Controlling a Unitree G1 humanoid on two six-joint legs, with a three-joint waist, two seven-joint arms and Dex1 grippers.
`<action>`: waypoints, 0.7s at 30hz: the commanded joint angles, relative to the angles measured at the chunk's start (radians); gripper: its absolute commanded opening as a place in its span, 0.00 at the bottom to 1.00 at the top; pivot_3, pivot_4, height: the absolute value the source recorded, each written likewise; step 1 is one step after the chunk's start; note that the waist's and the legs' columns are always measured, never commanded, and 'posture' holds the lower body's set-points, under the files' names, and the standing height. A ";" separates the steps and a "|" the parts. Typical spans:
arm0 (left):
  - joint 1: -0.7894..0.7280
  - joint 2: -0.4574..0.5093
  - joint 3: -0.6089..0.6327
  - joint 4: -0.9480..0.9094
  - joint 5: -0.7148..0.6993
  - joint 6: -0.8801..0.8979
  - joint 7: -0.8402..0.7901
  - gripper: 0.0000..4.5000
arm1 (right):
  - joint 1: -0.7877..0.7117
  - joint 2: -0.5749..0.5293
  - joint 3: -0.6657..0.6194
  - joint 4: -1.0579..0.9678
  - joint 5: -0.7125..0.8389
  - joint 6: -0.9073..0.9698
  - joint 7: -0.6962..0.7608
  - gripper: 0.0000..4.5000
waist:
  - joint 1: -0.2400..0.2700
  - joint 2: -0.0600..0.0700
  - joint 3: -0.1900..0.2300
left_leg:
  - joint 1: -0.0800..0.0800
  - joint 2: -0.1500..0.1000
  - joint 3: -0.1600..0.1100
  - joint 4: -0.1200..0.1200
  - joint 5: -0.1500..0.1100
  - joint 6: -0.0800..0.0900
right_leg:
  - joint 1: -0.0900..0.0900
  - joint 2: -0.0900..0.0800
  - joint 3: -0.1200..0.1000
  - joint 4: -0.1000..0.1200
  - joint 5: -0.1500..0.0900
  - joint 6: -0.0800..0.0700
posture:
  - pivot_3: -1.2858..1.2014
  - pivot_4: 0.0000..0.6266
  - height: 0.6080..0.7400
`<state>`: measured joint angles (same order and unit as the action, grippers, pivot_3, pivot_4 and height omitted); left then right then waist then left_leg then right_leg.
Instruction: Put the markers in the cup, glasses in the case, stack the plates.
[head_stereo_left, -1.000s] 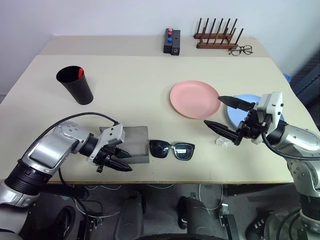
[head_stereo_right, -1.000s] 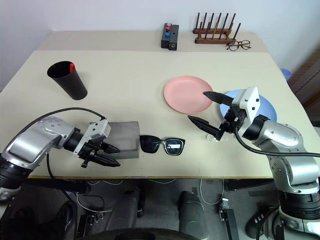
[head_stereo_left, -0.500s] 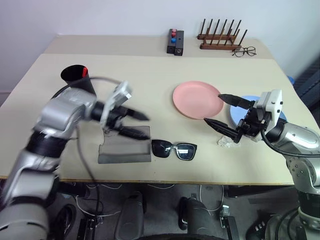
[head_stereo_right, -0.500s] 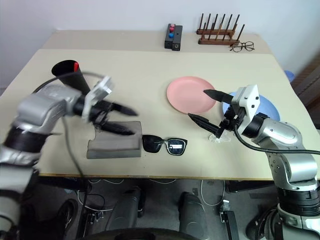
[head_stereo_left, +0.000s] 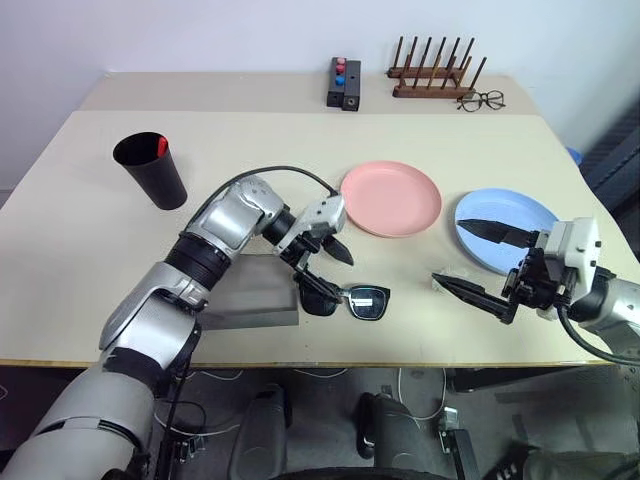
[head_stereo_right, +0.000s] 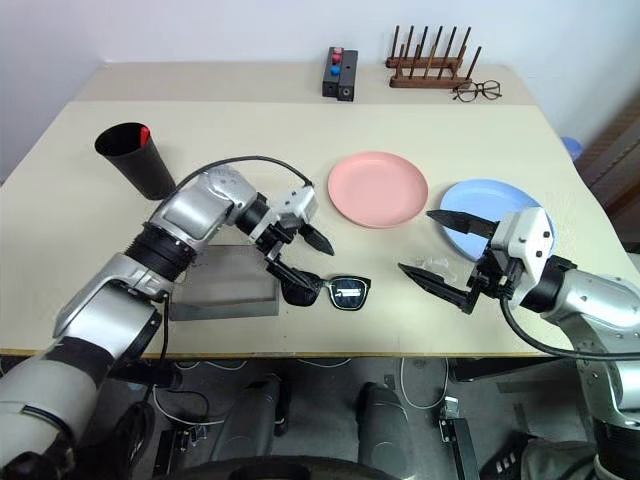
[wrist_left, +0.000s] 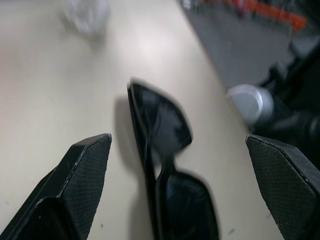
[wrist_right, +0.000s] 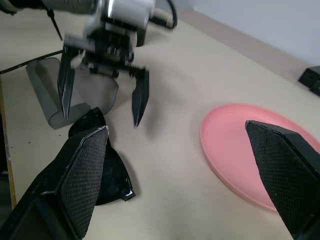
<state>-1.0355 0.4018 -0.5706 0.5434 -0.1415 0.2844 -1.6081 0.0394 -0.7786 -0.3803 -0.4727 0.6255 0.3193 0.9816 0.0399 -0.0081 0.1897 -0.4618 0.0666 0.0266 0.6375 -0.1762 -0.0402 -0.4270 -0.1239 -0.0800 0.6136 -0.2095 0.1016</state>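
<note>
The black sunglasses (head_stereo_left: 352, 299) lie near the table's front edge, just right of the grey case (head_stereo_left: 240, 300). My left gripper (head_stereo_left: 342, 279) hovers open over their left lens; in the left wrist view the glasses (wrist_left: 165, 150) sit between its fingers (wrist_left: 82, 172). The case (wrist_right: 95, 90) has its flap raised. The black cup (head_stereo_left: 152, 172) stands far left with a red-capped marker (head_stereo_left: 160, 146) inside. The pink plate (head_stereo_left: 392, 198) and blue plate (head_stereo_left: 510, 212) lie side by side. My right gripper (head_stereo_left: 450, 250) is open and empty in front of the blue plate.
A small clear crumpled wrapper (head_stereo_right: 435, 265) lies by the right gripper's lower finger. At the table's far edge stand a black box with red and blue knobs (head_stereo_left: 344, 84), a wooden peg rack (head_stereo_left: 432, 78) and wire-framed spectacles (head_stereo_left: 482, 100).
My left arm swung from the case's near side up and across to the right, ending over the sunglasses with its jaws opened wider. The right gripper drew back toward the table's front right.
</note>
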 joint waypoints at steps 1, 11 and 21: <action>-0.036 -0.028 -0.029 0.059 0.078 -0.142 -0.005 0.99 | 0.030 0.002 -0.046 -0.054 0.015 -0.021 -0.010 1.00 | 0.000 0.000 0.000 | 0.000 0.000 0.000 0.000 0.000 0.000 | 0.000 0.000 0.000 0.000 0.000 0.000 | 0.52 0.24 1.00; -0.002 -0.078 -0.019 0.086 0.090 -0.186 -0.006 0.99 | 0.119 -0.007 -0.066 -0.054 -0.034 -0.073 0.009 1.00 | -0.002 0.000 0.000 | -0.001 0.000 -0.001 0.001 -0.001 0.001 | 0.000 0.000 0.000 0.000 0.000 0.000 | 0.52 0.24 1.00; 0.009 -0.120 -0.004 0.116 0.145 -0.230 0.008 0.39 | 0.126 0.007 -0.063 -0.060 -0.032 -0.085 -0.016 1.00 | 0.001 0.000 0.000 | -0.001 0.000 -0.001 0.001 -0.001 0.001 | 0.000 0.000 0.000 0.000 0.000 0.000 | 0.52 0.24 1.00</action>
<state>-1.0279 0.2874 -0.5995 0.6691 -0.0006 0.0589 -1.5967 0.1603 -0.7735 -0.4116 -0.5033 0.5839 0.2534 0.9709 0.0409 -0.0082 0.1898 -0.4627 0.0666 0.0259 0.6388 -0.1768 -0.0392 -0.4266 -0.1239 -0.0801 0.6133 -0.2096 0.1018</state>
